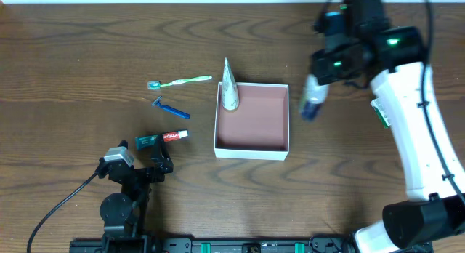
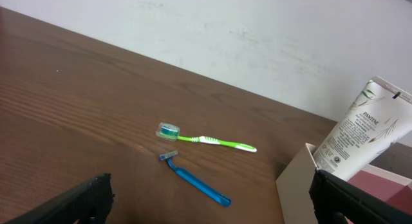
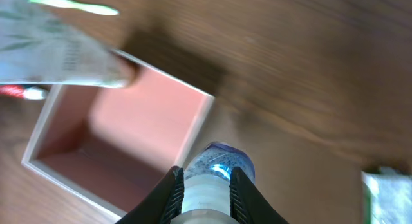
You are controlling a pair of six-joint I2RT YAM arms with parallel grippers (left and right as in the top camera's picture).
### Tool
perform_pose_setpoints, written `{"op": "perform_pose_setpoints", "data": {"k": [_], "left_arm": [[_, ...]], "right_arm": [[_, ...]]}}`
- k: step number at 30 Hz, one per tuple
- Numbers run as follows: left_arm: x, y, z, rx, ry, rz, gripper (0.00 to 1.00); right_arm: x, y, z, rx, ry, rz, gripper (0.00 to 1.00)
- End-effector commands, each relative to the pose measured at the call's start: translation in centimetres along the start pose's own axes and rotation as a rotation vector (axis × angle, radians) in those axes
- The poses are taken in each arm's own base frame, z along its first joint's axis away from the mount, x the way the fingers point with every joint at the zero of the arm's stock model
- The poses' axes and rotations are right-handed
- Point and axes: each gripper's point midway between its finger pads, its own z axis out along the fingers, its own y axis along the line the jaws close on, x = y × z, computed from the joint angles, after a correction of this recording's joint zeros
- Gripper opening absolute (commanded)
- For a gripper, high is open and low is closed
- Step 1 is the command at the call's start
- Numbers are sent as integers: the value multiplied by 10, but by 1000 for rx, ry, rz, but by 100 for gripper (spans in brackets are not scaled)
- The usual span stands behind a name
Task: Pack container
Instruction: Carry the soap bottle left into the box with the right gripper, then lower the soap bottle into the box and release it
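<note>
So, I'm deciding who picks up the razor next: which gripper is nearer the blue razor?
Left. The left gripper is open just on the robot's side of the blue razor; the right gripper is across the container, shut on a bottle.

Container [image 1: 256, 128] interior mostly bare, reachable from above; white tube [image 1: 229, 89] leans at its far-left corner. Toothbrush [image 1: 182, 81], razor [image 1: 171, 110], small toothpaste [image 1: 168, 138] lie left of it, well spaced; bottle [image 1: 312, 102] hangs near right wall.
</note>
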Motion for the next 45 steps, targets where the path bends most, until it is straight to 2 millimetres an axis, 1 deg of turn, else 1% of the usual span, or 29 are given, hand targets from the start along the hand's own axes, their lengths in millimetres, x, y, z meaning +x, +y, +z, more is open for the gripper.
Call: {"op": "perform_pose_setpoints", "data": {"k": [1, 5, 9, 13, 22, 24, 28, 32, 35, 40, 42, 43, 44, 45], "left_arm": [[16, 4, 1, -6, 51, 3, 98], [16, 4, 1, -6, 51, 3, 98], [16, 4, 1, -6, 51, 3, 98], [16, 4, 1, -6, 51, 3, 98], [16, 4, 1, -6, 51, 3, 98], [16, 4, 1, -6, 51, 3, 98], [16, 4, 1, -6, 51, 3, 98], [16, 4, 1, -6, 51, 3, 98], [16, 4, 1, -6, 51, 3, 98], [16, 4, 1, -6, 51, 3, 98], [16, 4, 1, -6, 51, 3, 98], [16, 4, 1, -6, 51, 3, 98], [16, 4, 1, -6, 51, 3, 98], [16, 4, 1, -6, 51, 3, 98]], "right_arm": [[-16, 33, -19, -31, -86, -42, 16], [-23, 61, -14, -61, -111, -84, 16], [-29, 76, -3, -80, -120, -105, 16], [-28, 85, 20, -90, -81, -122, 14], [-27, 108, 82, -111, -12, -164, 13], [-28, 110, 94, -112, -7, -168, 13], [-29, 110, 112, -111, 0, -167, 13], [-35, 111, 119, -113, -18, -168, 14], [-41, 111, 119, -112, -43, -171, 13], [-45, 112, 119, -113, -58, -172, 13], [-45, 112, 119, -113, -58, -176, 16], [-44, 112, 119, -113, -58, -179, 22], [-44, 112, 119, -113, -57, -179, 32], [-44, 112, 119, -113, -57, -179, 40]]}}
